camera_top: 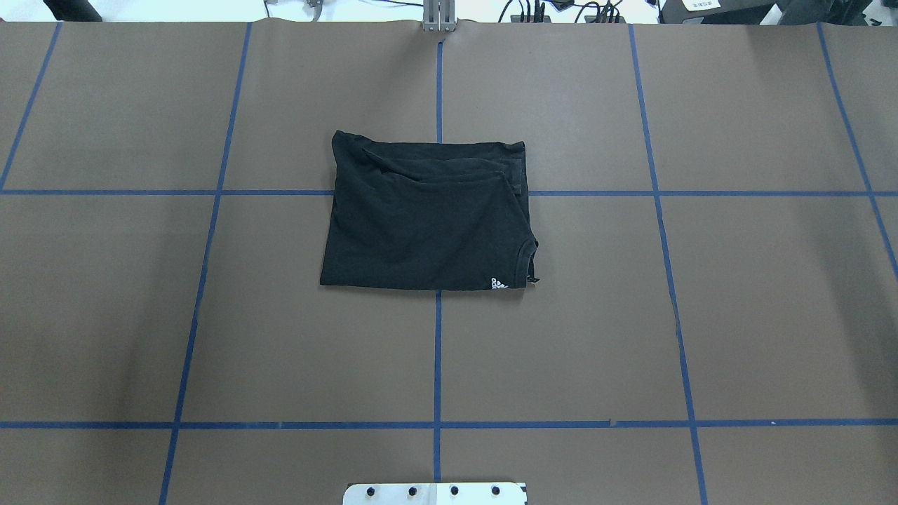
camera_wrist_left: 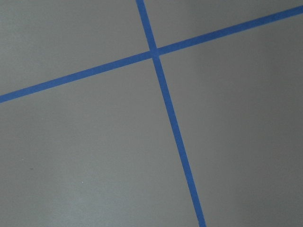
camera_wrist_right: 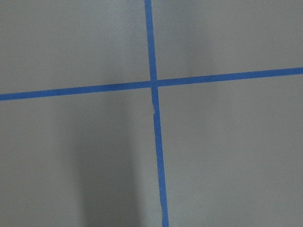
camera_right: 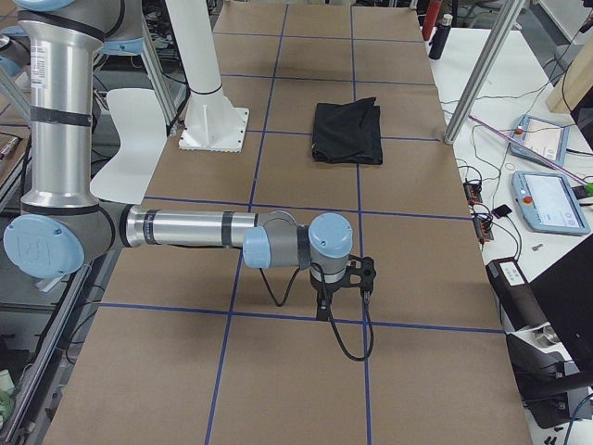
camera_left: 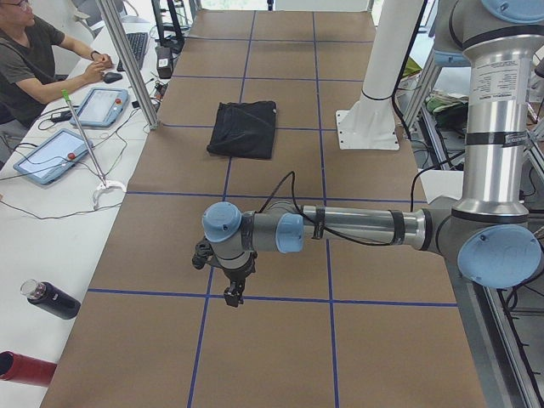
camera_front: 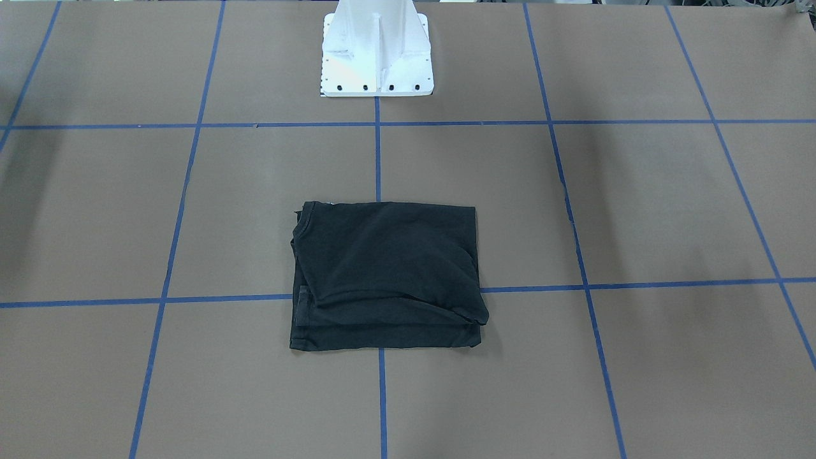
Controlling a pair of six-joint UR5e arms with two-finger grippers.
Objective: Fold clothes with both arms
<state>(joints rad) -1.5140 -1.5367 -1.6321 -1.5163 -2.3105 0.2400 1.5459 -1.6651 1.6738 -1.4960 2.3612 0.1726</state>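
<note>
The black T-shirt (camera_front: 386,274) lies folded into a compact rectangle at the middle of the brown table, plain side up, with a small white mark at one corner (camera_top: 499,283). It also shows in the side views (camera_left: 244,129) (camera_right: 347,132). My left gripper (camera_left: 231,296) hangs low over the table far from the shirt, near the table's left end. My right gripper (camera_right: 345,306) hangs likewise near the right end. Neither touches the shirt. I cannot tell whether either is open or shut. Both wrist views show only bare table with crossing blue tape.
The white pedestal base (camera_front: 376,51) stands behind the shirt. An operator (camera_left: 34,59) sits at a side bench with tablets (camera_left: 47,155) and bottles (camera_left: 51,299). Metal posts (camera_right: 482,69) stand at the table's far edge.
</note>
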